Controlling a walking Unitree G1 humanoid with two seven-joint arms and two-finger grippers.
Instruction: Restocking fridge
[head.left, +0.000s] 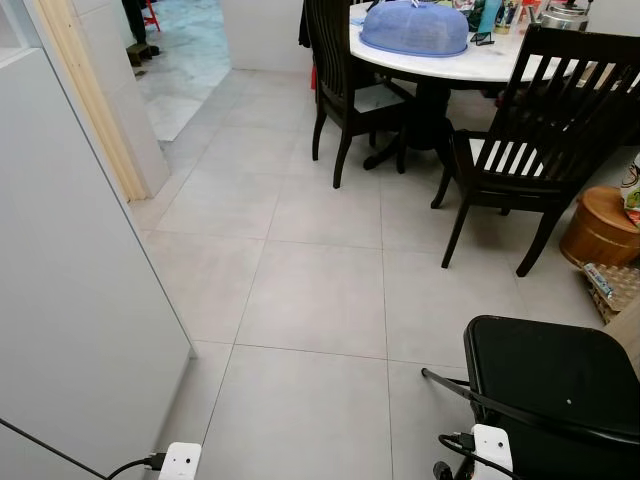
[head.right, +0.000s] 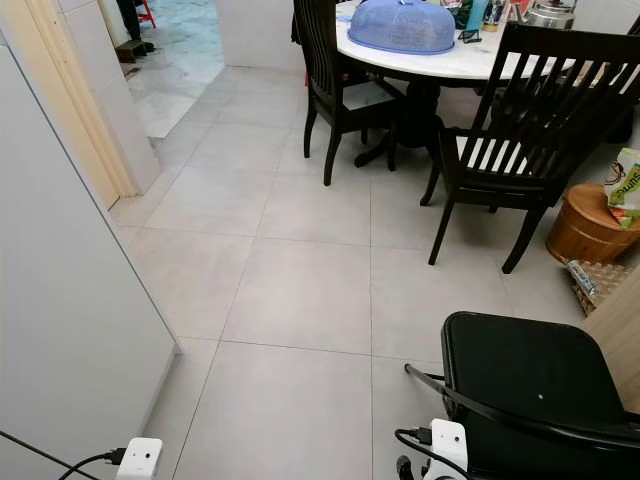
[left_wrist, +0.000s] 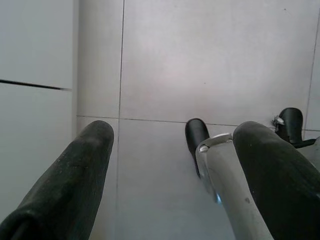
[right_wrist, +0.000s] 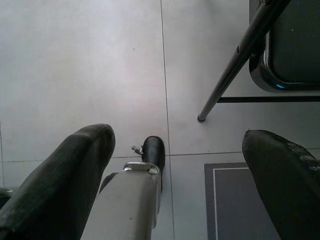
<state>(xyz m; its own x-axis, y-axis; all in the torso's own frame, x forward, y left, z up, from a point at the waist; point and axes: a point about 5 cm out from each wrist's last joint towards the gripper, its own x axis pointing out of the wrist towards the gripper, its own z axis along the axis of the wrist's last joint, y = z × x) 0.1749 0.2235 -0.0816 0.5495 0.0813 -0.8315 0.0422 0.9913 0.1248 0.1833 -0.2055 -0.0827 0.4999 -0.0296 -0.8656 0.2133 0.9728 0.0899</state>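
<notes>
A tall white panel (head.left: 60, 280) stands along my left, with a dark seam across it in the left wrist view (left_wrist: 35, 85); it may be the fridge, and no goods for it are in sight. Both arms hang low. The left gripper (left_wrist: 175, 132) is open over bare grey tiles, with nothing between its fingers (left_wrist: 75, 170). The right gripper (right_wrist: 178, 135) is open too and holds nothing; its fingers (right_wrist: 70, 170) point down at the floor beside a chair leg (right_wrist: 235, 65). White wrist units with cables (head.left: 180, 462) (head.left: 492, 450) show at the lower edge.
A black folding chair (head.left: 550, 390) stands close on my right. Ahead is a round white table (head.left: 470, 60) with a blue food cover (head.left: 414, 28) and dark wooden chairs (head.left: 540, 130). A wooden tub (head.left: 600, 228) sits far right. A doorway (head.left: 180, 60) opens at the back left.
</notes>
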